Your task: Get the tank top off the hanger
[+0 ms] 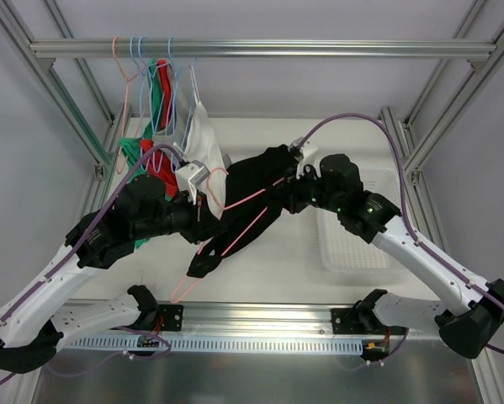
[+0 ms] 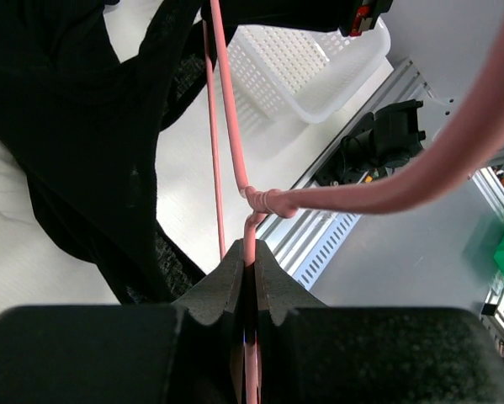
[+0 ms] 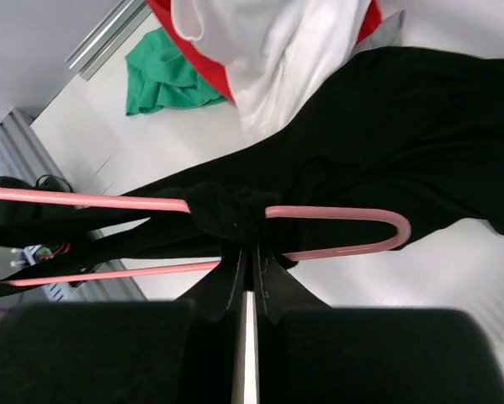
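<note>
A black tank top (image 1: 264,181) hangs draped over a pink wire hanger (image 1: 245,222) held low above the table's middle. My left gripper (image 1: 203,207) is shut on the hanger's neck just below its twisted joint (image 2: 260,200). In the left wrist view the left gripper (image 2: 250,252) shows the pink wire pinched between its jaws, with the tank top (image 2: 75,126) to the left. My right gripper (image 1: 292,195) is shut on a bunched strap of the tank top (image 3: 226,215) where it crosses the hanger (image 3: 344,212), near its curved end. The right gripper (image 3: 250,252) has its jaws pressed together on the black cloth.
Several other hangers with white, red and green garments (image 1: 163,93) hang from the top rail (image 1: 319,49) at the back left. A green garment (image 3: 163,80) lies on the table. A white perforated basket (image 1: 352,244) stands at the right, under my right arm.
</note>
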You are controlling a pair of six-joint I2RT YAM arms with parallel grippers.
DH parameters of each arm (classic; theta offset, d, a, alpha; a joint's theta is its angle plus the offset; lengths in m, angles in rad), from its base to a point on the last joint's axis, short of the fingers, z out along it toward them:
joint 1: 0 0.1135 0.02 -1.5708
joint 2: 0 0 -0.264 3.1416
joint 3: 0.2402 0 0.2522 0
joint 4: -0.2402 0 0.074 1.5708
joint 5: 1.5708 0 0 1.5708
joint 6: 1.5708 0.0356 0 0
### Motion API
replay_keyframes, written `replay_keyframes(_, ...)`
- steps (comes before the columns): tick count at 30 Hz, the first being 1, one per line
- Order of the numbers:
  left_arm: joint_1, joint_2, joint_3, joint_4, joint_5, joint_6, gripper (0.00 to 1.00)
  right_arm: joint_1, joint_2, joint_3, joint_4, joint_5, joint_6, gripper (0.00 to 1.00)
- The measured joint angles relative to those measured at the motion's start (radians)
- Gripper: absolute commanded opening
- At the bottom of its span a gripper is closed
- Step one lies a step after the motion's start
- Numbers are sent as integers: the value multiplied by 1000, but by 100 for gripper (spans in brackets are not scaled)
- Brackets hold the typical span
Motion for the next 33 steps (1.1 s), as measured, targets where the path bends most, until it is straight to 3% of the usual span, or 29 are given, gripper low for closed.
replay_keyframes(7,0,-6,-5,10,50,1,0,-16,-74,10,-31,229,0,0)
replay_keyframes(10,-1,-6,-7,11,91,2,0,-95,-78,74,-109,363,3,0)
replay_keyframes(13,-2,-14,1,30,121,9,0,-213,-60,156,-183,402,9,0)
replay_keyframes(18,-14,-99,0,210,137,16,0,-245,-75,216,-226,182,20,0)
replay_keyframes(25,-21,-117,-106,757,130,46,0,-243,-164,312,-227,-99,68,0)
replay_keyframes(29,-21,5,-134,992,70,90,0,-198,-267,200,-162,-217,131,0)
replay_keyframes(33,-21,166,-116,1150,-5,136,0,-40,-345,4,-127,-261,156,0)
